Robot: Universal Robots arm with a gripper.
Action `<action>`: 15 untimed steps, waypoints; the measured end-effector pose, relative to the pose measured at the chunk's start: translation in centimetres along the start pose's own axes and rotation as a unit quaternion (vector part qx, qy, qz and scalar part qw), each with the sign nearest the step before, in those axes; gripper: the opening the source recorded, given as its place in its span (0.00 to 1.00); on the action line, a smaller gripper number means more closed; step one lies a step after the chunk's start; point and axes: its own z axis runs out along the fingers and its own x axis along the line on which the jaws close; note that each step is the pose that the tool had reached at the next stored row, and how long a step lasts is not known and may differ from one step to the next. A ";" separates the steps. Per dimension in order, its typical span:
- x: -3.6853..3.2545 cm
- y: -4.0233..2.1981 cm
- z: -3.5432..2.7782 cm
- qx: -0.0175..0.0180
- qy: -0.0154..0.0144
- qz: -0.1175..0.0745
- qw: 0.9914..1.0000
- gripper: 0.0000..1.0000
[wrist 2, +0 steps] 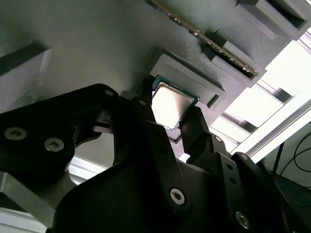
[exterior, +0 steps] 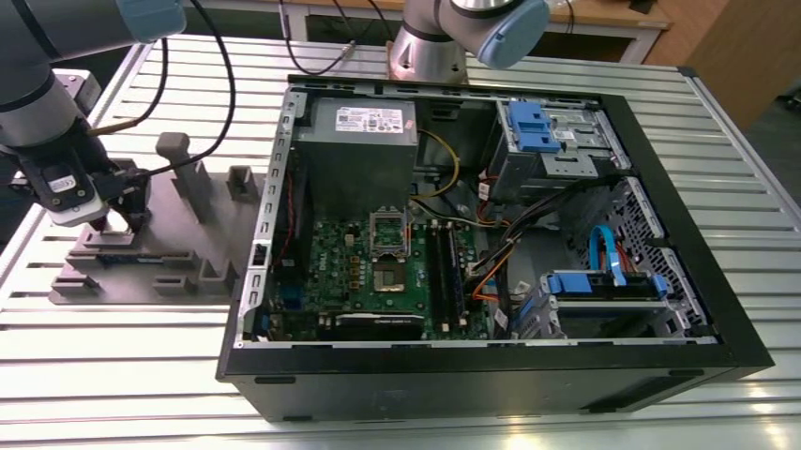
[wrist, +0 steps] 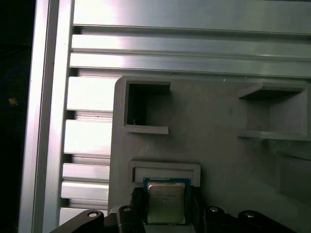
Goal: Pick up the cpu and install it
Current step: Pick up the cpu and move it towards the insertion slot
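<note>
Ext. view evenly lit, glare on table slats point(wrist: 194, 43), wrist views washed out in places, gripper point(wrist 2: 169, 112) blurred

The cpu point(wrist: 165, 203) lies on the fixture point(wrist: 218, 160) (beside the computer case point(exterior: 501, 375)).

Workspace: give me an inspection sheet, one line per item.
Surface: slatted metal table, carrying a grey fixture plate and an open computer case.
Job's things: cpu lies in a recess of the fixture plate; green motherboard sits inside the case.
Clutter: nothing seen.
Grippers: gripper is down at the fixture plate, right at the cpu.
Cables: black cable hangs by the arm; coloured wires run inside the case.
Surroundings: second arm's base stands beyond the case; wooden furniture lies further off.
</note>
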 end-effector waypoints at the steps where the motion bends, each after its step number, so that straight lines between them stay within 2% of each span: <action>1: 0.00 0.00 0.00 0.000 0.000 0.000 1.000 0.47; 15: 0.18 0.00 0.02 0.000 0.000 0.001 1.000 0.47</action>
